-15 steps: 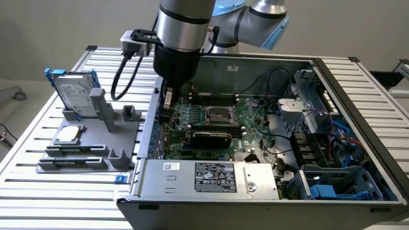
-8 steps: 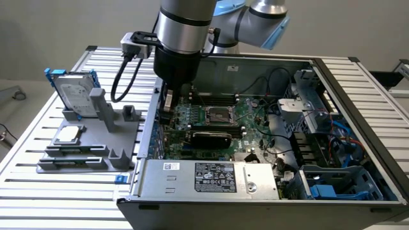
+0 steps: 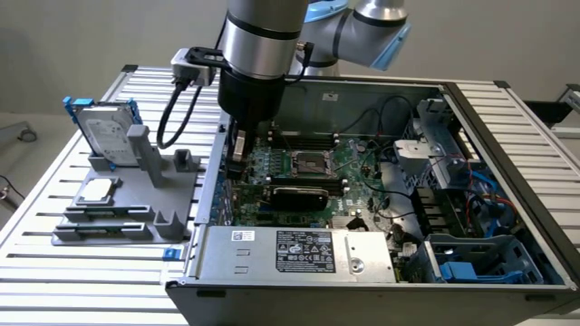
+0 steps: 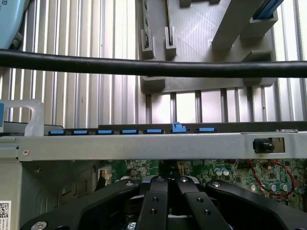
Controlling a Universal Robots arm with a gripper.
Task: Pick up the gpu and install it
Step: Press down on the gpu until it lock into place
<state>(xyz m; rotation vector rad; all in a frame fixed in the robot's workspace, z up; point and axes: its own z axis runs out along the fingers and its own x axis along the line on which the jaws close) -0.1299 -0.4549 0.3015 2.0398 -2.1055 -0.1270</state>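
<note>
The gpu (image 3: pixel 299 197) stands on edge low over the green motherboard inside the open computer case, its black rounded cooler facing the exterior camera. My gripper (image 3: pixel 236 170) reaches down at the card's end near the case's wall on the exterior view's left, where a silver strip shows beside the fingers. In the wrist view the gripper (image 4: pixel 168 189) has its black fingers (image 4: pixel 153 206) drawn together, and nothing lies between them. Ahead of them runs the case's metal rear wall (image 4: pixel 144 146) with a row of blue slot clips (image 4: pixel 178 128).
A grey fixture (image 3: pixel 118 210) on the slatted table holds a silver hard drive with blue rails (image 3: pixel 104 129) and a flat square chip (image 3: pixel 98 190). Inside the case are the processor socket (image 3: pixel 308 161), a power supply (image 3: pixel 299 251) and drive cages. A black cable (image 4: pixel 144 67) crosses the wrist view.
</note>
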